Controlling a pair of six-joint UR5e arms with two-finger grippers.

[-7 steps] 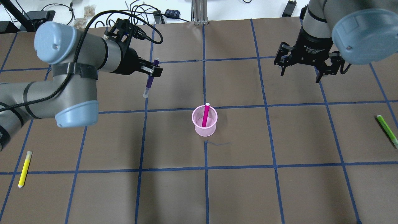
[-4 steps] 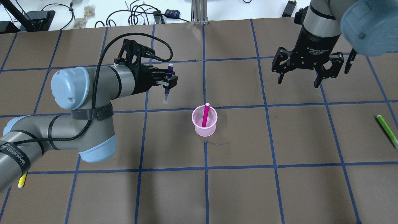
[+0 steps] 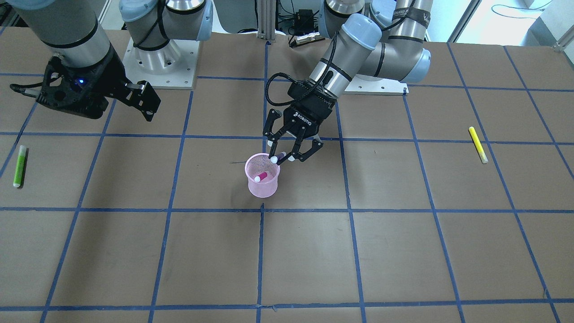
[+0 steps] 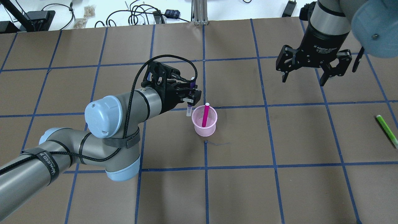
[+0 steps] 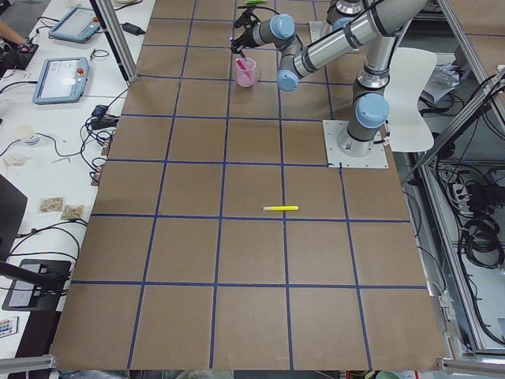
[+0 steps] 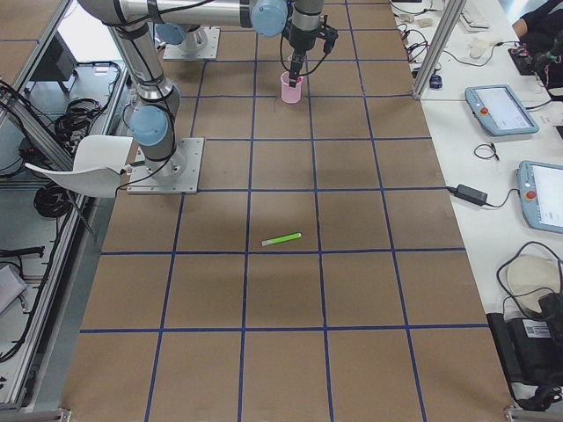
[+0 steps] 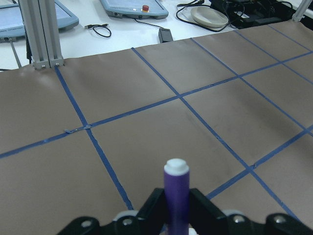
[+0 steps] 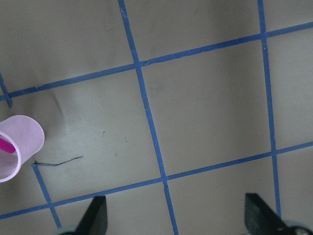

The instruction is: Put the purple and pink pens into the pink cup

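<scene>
One pen remains outside: the purple pen [image 4: 189, 109], clamped at a slant and tip-down in the left gripper [image 4: 192, 97], hangs just beside the pink cup [image 4: 205, 132], whose mouth lies toward the robot's right. The pink pen [image 4: 205, 116] leans inside the cup. The right gripper [image 4: 303, 81], spread and empty, hovers well apart.

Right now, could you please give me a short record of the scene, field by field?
Left gripper: shut on the purple pen, beside the rim of the pink cup
Purple pen: not yet inside the cup
Pink pen: standing in the cup, leaning on its rim
Right gripper: open, empty, well away from the cup
Lying loose: yellow pen, green pen
Left to do: insert the purple pen
</scene>
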